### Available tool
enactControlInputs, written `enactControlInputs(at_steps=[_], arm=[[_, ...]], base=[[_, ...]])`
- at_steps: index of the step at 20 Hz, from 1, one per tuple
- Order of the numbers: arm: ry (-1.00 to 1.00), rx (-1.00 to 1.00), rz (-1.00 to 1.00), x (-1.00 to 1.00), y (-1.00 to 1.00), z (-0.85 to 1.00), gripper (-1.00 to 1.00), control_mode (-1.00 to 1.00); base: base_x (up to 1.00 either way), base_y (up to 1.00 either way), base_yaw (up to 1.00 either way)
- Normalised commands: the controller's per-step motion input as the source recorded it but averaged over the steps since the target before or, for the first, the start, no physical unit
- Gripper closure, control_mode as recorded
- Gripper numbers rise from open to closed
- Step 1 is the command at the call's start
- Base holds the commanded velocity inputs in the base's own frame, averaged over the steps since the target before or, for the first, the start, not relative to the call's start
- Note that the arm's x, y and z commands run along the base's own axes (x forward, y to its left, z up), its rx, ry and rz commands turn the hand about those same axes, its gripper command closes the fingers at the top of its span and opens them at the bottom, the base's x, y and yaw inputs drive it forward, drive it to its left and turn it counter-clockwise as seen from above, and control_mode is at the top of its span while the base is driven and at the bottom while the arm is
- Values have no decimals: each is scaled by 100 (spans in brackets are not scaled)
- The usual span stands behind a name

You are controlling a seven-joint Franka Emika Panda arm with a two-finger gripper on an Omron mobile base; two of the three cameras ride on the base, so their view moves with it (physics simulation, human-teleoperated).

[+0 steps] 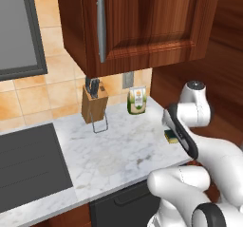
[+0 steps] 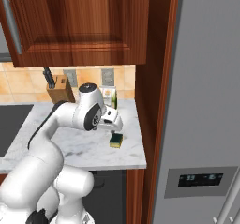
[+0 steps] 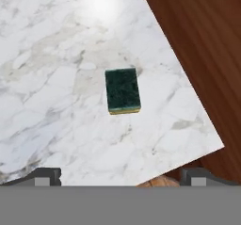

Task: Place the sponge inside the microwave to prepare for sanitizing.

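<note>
The sponge [image 3: 122, 90] is lying flat, green scrub side up, near the bench [image 3: 56, 101] corner, looking light and squashy, so the claw [image 3: 120, 177], hovering above with jaws apart, is best pinching its long sides.

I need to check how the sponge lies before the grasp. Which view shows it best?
The hand view: the sponge lies unobstructed, green side up. The right base view shows it small; the left has it small too, just beside the claw.
</note>
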Motion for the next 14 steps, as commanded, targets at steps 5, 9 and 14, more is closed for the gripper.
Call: enactControlInputs(at_steps=[5, 9, 14], arm=[[4, 0, 0, 65, -17, -48, -100, -100], [-1, 0, 1, 52, -13, -18, -100, -100], [0, 2, 1, 46, -7, -28, -100, -100]], base=[[0, 0, 0], [0, 0, 0], [0, 0, 0]])
